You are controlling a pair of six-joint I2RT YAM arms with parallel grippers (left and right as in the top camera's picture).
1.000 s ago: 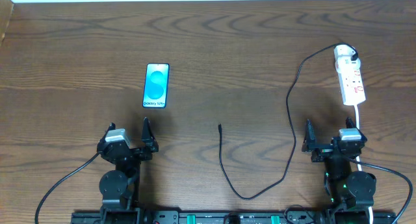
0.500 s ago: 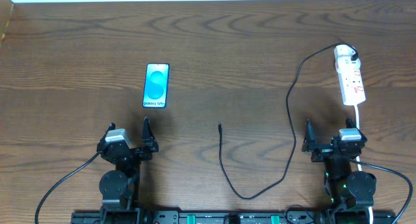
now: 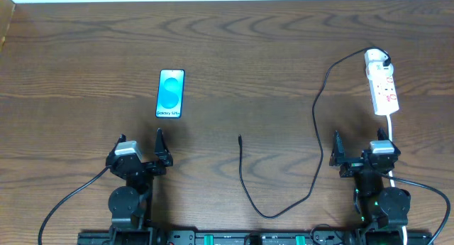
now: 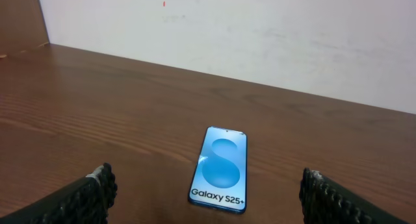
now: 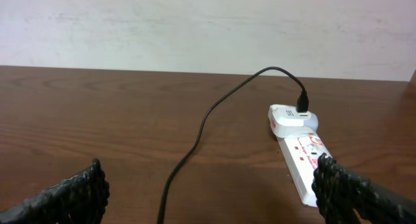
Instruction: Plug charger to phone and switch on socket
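Note:
The phone (image 3: 171,93) lies flat on the left of the table, its cyan screen up; it shows just ahead of my left gripper in the left wrist view (image 4: 221,169). The black charger cable (image 3: 317,124) runs from the adapter in the white socket strip (image 3: 381,85) down and round to a loose plug tip (image 3: 240,138) mid-table. It also shows in the right wrist view (image 5: 198,136), with the strip (image 5: 300,152) ahead right. My left gripper (image 3: 140,154) and right gripper (image 3: 360,154) hover open and empty near the front edge.
The strip's white cord (image 3: 391,128) runs down past the right arm. A white wall borders the table's far edge (image 4: 260,29). A wooden side panel stands at the far left (image 3: 6,25).

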